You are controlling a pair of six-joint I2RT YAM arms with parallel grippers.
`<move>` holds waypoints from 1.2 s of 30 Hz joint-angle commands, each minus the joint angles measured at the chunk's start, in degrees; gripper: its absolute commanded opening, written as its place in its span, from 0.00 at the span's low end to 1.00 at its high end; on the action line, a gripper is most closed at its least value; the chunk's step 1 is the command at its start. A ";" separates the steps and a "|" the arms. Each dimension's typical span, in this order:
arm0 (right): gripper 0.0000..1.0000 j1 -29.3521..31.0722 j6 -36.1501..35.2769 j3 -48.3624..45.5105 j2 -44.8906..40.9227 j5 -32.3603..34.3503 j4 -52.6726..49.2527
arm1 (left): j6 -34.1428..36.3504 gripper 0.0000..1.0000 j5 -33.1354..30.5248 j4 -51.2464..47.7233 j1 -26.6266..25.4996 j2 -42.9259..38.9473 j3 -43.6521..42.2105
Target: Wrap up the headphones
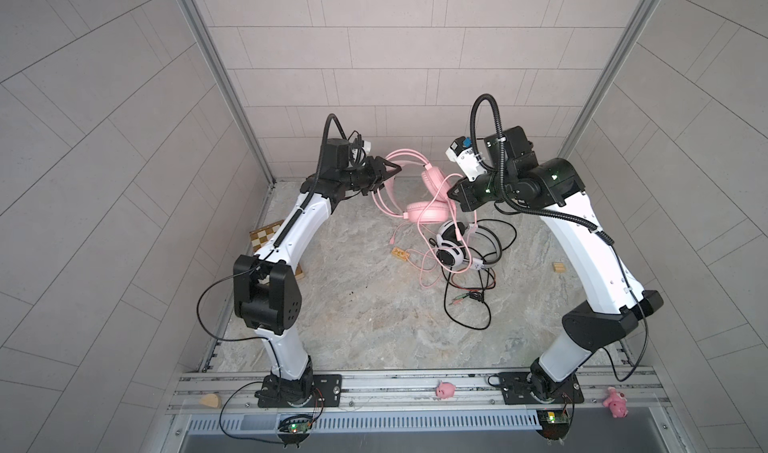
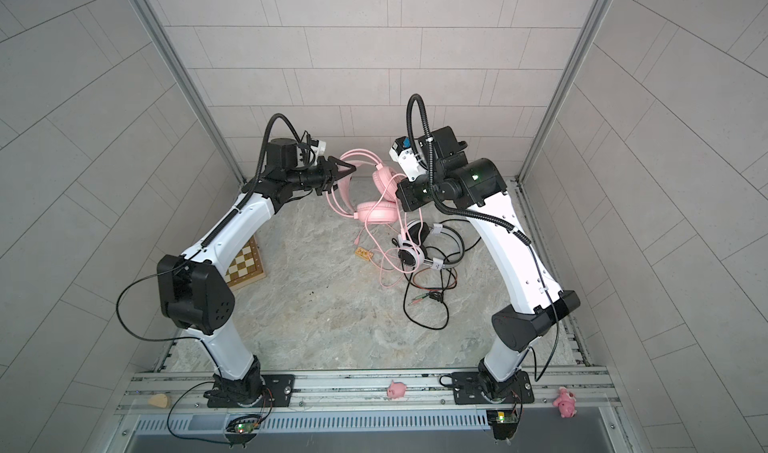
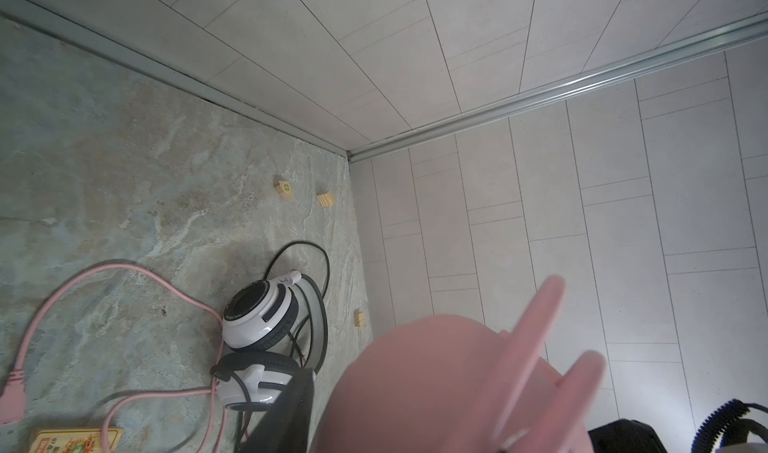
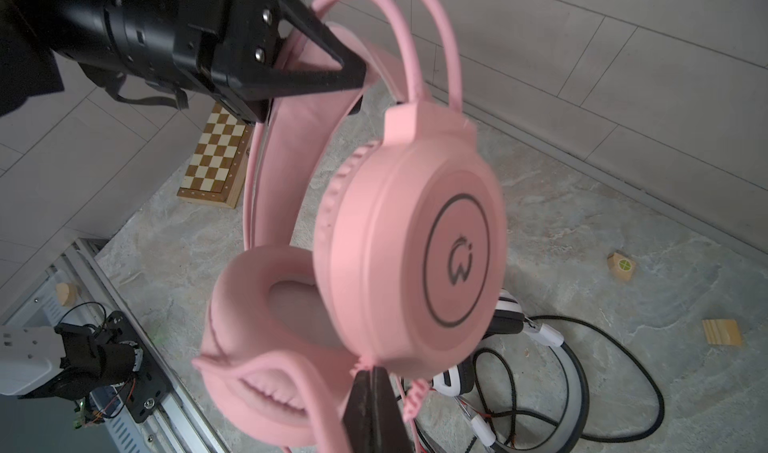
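A robotics lab test cell: two white-and-black robot arms [image 1: 291,230] are bolted to a ribbed aluminium rail [image 1: 395,382] along a marbled stone-look desk [image 1: 374,326], boxed in by pale grey tile-patterned wall panels [image 1: 374,35], with a bare green-lit circuit board [image 1: 296,428] below.

Two robot arms share one look. The left arm [image 1: 307,218] and right arm [image 1: 582,247] have glossy white shells, black joint housings and black ribbed cable hoses [image 1: 500,130]. The left gripper [image 4: 359,91] has black triangular fingers [image 4: 328,79] fastened with silver screws [image 4: 259,54]. Green lights [image 1: 555,176] glow on the right arm's wrist.
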 commanded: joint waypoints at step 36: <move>0.00 -9.71 7.91 -10.92 -2.42 0.48 18.30 | -1.32 0.00 13.93 0.81 -3.05 -0.89 1.99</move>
